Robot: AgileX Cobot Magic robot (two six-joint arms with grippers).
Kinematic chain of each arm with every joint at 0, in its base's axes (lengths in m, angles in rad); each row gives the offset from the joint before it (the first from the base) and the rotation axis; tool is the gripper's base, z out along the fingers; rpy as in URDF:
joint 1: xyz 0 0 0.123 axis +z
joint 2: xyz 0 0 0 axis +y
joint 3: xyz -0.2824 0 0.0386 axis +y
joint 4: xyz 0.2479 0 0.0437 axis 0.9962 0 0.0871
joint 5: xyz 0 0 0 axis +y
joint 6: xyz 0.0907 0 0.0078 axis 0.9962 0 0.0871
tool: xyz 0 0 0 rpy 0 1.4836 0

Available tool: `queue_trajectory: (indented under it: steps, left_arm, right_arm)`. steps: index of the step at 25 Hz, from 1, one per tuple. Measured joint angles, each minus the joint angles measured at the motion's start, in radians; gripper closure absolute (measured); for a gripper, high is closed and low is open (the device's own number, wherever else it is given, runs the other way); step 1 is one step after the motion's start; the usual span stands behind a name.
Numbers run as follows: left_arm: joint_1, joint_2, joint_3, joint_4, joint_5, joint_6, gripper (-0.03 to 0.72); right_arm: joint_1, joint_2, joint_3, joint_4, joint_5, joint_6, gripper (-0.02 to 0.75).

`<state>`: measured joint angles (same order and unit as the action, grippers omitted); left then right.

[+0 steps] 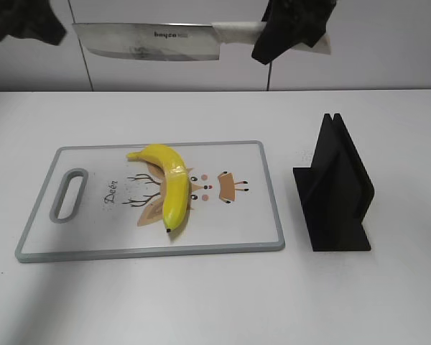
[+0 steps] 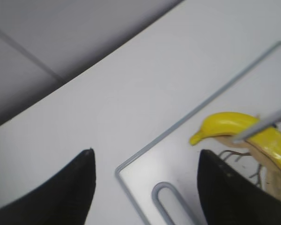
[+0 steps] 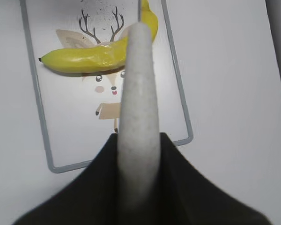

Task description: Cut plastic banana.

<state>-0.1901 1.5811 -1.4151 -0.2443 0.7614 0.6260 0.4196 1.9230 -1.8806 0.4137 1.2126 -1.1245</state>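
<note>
The plastic banana (image 1: 169,188) is glossy yellow with a black tip. It lies on the white cutting board (image 1: 251,208), near its middle. It also shows in the left wrist view (image 2: 229,125) and the right wrist view (image 3: 84,58). My right gripper (image 1: 291,32) is shut on the white handle of a cleaver knife (image 1: 151,39). It holds the knife high above the board, blade pointing left. The handle (image 3: 138,103) fills the right wrist view between the jaws. My left gripper (image 2: 145,164) is open and empty, high over the board's handle corner; only a part of it (image 1: 25,25) shows at the top left of the exterior view.
A black knife stand (image 1: 335,188) sits on the white table to the right of the board. The board has a grey rim and a handle slot (image 1: 70,194) at its left end. A white wall runs behind the table.
</note>
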Motion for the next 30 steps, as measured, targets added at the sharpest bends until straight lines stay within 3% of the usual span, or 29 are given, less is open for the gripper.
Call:
queue_trajectory:
  steps: [6,12,17,21,25,30]
  left_arm:
    - [0.172,-0.009,0.000,0.159,0.213,-0.365,0.086]
    - [0.278,-0.009,0.000,0.179,0.444,-0.440,0.101]
    - [0.283,-0.069,0.085,0.168,0.449,-0.445,0.103]
    - [0.283,-0.207,0.249,0.159,0.450,-0.446,0.103]
    - [0.277,-0.391,0.425,0.115,0.374,-0.446,0.103]
    - [0.196,-0.644,0.607,0.144,0.312,-0.431,0.108]
  right_arm:
    - [0.000,-0.038,0.000,-0.040,0.007,0.421,0.573]
    - [0.000,-0.054,0.003,-0.177,0.009,0.747,0.573]
    - [-0.002,-0.110,0.049,-0.186,0.010,0.954,0.573]
    - [-0.002,-0.213,0.157,-0.185,-0.022,1.054,0.573]
    - [-0.002,-0.330,0.338,-0.201,-0.151,1.150,0.573]
    - [-0.002,-0.483,0.605,-0.334,-0.337,1.355,0.573]
